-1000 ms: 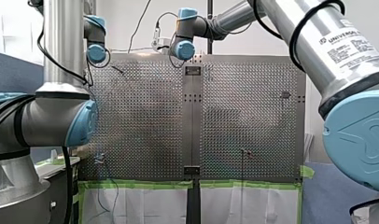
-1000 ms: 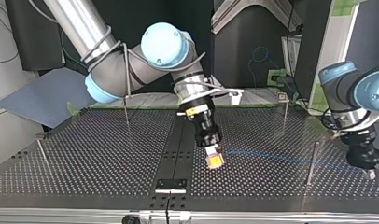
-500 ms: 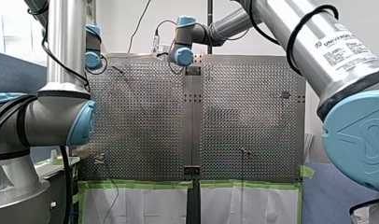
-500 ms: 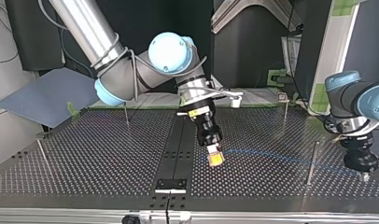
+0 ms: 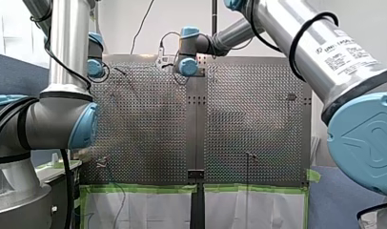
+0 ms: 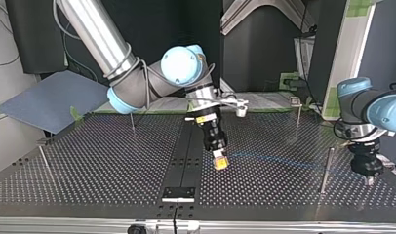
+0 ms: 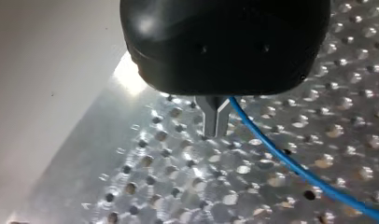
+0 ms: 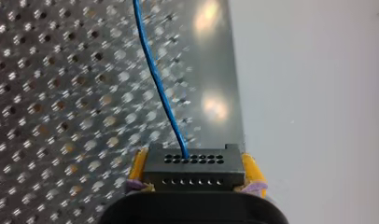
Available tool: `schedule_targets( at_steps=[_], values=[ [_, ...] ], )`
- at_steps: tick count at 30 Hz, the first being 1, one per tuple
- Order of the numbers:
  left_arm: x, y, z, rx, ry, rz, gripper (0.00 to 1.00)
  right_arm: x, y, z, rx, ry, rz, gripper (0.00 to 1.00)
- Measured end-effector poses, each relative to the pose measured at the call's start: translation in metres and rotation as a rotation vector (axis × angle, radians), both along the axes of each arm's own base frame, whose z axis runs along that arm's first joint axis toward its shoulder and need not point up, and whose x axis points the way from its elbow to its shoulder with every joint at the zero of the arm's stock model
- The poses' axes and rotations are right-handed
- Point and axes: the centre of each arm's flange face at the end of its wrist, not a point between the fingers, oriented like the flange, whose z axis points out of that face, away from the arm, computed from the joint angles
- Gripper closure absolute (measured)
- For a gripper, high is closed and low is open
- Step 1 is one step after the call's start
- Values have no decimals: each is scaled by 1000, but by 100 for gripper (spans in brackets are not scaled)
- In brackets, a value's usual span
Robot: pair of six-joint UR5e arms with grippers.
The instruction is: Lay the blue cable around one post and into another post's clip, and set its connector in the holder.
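Observation:
In the right wrist view my right gripper [image 8: 193,158] is shut on a black connector [image 8: 193,167], gripped between yellow pads [image 8: 139,164]. The blue cable [image 8: 155,74] leaves the connector and runs off over the perforated table. In the top view this gripper [image 6: 219,162] hangs low beside the black centre strip [image 6: 186,146]. The cable [image 6: 284,160] stretches from it toward my left gripper [image 6: 368,180] at that view's right. In the left wrist view, the metal fingers [image 7: 210,119] are pressed together, and the cable [image 7: 290,163] comes out at their side.
Thin metal posts stand on the table: one [image 6: 326,169] next to my left gripper, one topped with a clip [image 6: 297,117] further back, and two [image 6: 132,122] [image 6: 45,163] at the top view's left. A black plate [image 6: 178,193] sits on the centre strip near the table's edge.
In the top view my right gripper has shifted slightly left and back with the connector. My left gripper has moved left, toward the nearby post.

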Motion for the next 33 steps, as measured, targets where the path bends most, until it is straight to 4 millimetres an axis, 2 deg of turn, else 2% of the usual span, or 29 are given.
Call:
schedule_targets(
  at_steps=[13, 21, 22, 23, 24, 25, 26, 27, 28, 29, 30, 31, 33],
  values=[
    [3, -12, -16, 24, 41, -18, 100, 1, -11, -44, 67, 71, -26, 100],
    [11, -22, -38, 31, 88, -51, 97, -2, -11, -56, 101, 115, -39, 100],
    [12, -23, -39, 31, 89, -59, 89, -3, -11, -58, 108, 122, -43, 100],
    [12, -25, -40, 30, 90, -67, 89, -4, -12, -60, 112, 126, -46, 100],
    [13, -27, -41, 29, 91, -79, 82, -5, -12, -62, 116, 130, -48, 100],
    [13, -29, -41, 28, 92, -88, 66, -6, -13, -65, 120, 133, -51, 100],
    [13, -30, -42, 29, 93, -96, 66, -7, -14, -67, 123, 136, -54, 100],
    [13, -31, -42, 31, 94, -103, 50, -9, -15, -70, 126, 138, -56, 100],
    [13, -32, -42, 34, 95, -105, 22, -10, -16, -73, 131, 141, -59, 100],
    [13, -32, -42, 38, 98, -105, 22, -11, -17, -76, 134, 143, -62, 100],
    [13, -32, -43, 42, 105, -101, 7, -13, -17, -79, 136, 145, -64, 100],
    [12, -32, -44, 44, 113, -96, 0, -14, -18, -83, 139, 147, -66, 100],
    [9, -31, -48, 45, 130, -80, 0, -17, -20, -91, 145, 152, -71, 100]
  ],
)
